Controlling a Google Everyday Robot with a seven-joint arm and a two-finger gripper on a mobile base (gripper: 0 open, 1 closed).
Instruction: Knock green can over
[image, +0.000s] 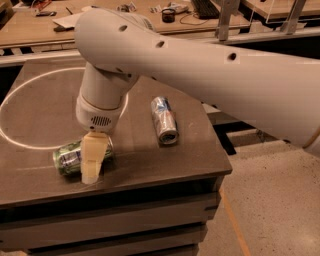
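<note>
Dark worktop (150, 167) is carrying the green can (68, 158), which is lying on its side, long axis left-right, poking out leftward behind the claw (91, 171), whose spread I cannot tell.

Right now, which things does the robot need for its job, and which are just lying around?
For the job:
green can, lying on its side on the table
gripper, low in front of it

Just lying about:
silver-and-blue can, also on its side, apart from both
</note>
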